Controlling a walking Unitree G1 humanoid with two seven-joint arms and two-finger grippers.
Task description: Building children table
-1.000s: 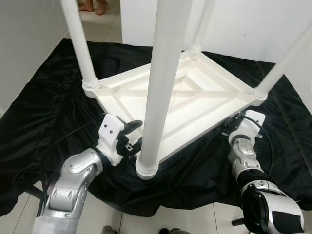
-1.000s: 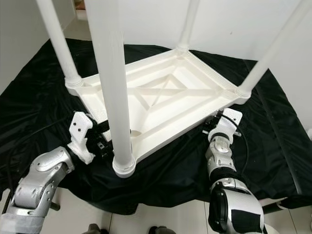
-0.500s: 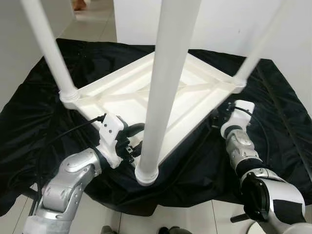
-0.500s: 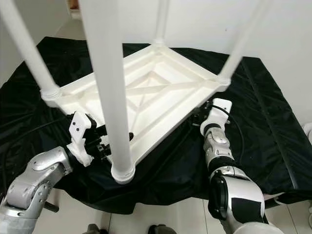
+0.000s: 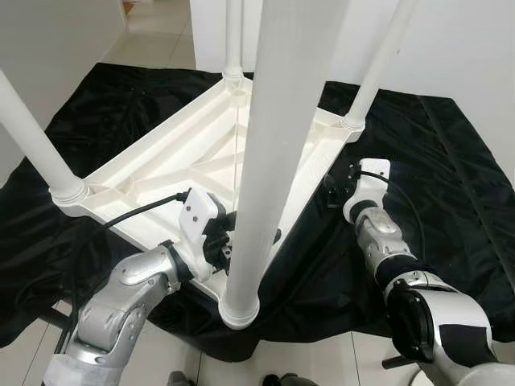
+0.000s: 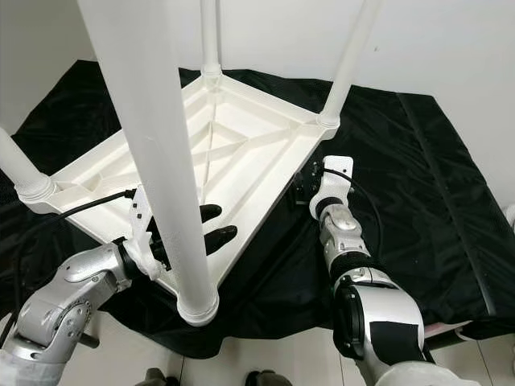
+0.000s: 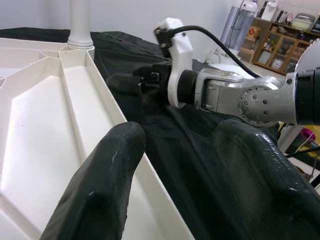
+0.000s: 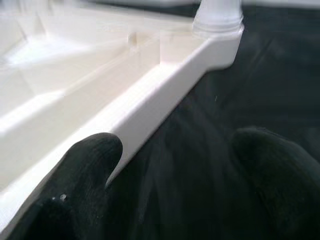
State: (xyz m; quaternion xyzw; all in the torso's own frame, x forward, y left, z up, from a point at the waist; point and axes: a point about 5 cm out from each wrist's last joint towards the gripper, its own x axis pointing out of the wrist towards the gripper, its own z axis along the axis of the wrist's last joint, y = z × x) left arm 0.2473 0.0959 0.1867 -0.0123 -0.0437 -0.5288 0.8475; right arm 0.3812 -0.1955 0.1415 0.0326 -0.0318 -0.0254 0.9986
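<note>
White children table (image 5: 201,161) inverted on black cloth (image 5: 451,169), legs up for assembly access; left claw (image 6: 211,223) apart, above table's underside by near leg; right claw (image 5: 336,186) apart beside opposite rim, bracing.

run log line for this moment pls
stage: table upside down on black sheet, four legs on | left gripper: open, above table's underside by near leg | right gripper: open beside rim
</note>
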